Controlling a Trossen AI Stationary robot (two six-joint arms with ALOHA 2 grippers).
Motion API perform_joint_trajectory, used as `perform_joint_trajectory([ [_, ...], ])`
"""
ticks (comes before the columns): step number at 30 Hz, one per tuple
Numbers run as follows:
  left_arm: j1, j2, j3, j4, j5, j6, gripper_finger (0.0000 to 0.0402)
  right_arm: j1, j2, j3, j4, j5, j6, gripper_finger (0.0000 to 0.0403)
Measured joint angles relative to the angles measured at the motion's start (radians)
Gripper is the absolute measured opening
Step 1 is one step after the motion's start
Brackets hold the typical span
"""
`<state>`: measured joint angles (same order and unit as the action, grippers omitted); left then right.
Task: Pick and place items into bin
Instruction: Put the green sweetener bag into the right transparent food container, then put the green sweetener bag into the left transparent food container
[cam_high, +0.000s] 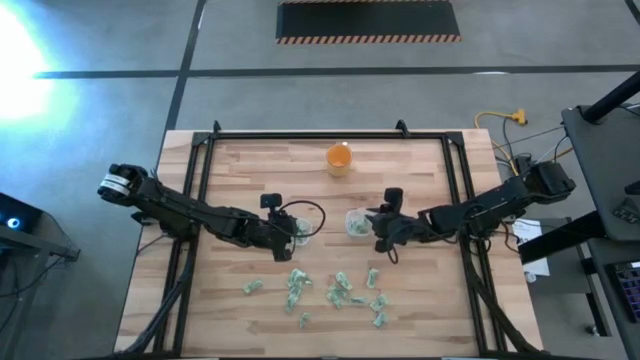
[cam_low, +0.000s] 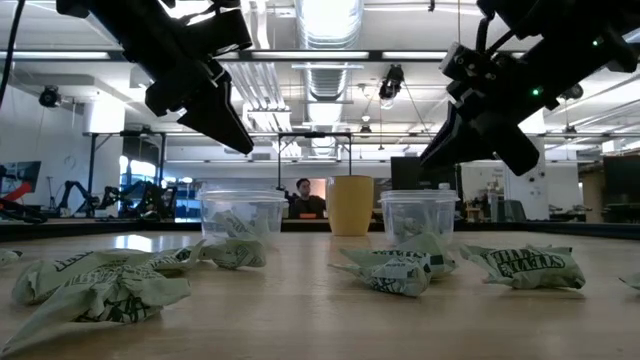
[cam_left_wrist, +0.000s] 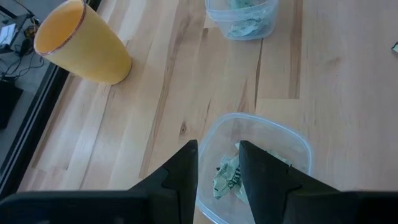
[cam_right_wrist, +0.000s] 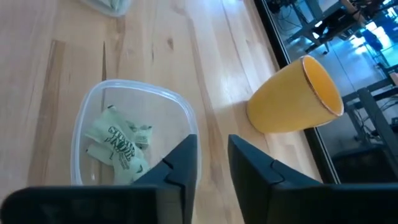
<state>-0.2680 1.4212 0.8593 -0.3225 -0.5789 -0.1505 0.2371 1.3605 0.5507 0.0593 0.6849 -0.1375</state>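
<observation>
- The items (cam_high: 340, 292), those wrinkly pale green wrappers, mostly lie loose on the near half of the desk (cam_high: 240, 180); a few already sit in the two clear tubs mid-desk, left tub (cam_high: 303, 224) and right tub (cam_high: 357, 222).
- I'd guess I'm between drops, so the next move is back to the loose pile. Best to pick an outlying piece, come straight down on it, and not plough its neighbours.
- Left pincer (cam_left_wrist: 217, 171) hangs above the left tub, fingers a narrow gap apart, nothing in them.
- Right pincer (cam_right_wrist: 213, 158) is over the right tub's rim, also narrow and empty.
- Both arms reach inward from the desk's sides, wrists tipped down.
- The orange cup (cam_high: 339, 158) stays out of it.
</observation>
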Motion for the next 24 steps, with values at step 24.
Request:
perform_joint_trajectory([
  [24, -0.112, -0.001, 0.023, -0.303, 0.373, -0.398, 0.0100, 0.002, -0.136, -0.001, -0.054, -0.005, -0.015, 0.0088],
])
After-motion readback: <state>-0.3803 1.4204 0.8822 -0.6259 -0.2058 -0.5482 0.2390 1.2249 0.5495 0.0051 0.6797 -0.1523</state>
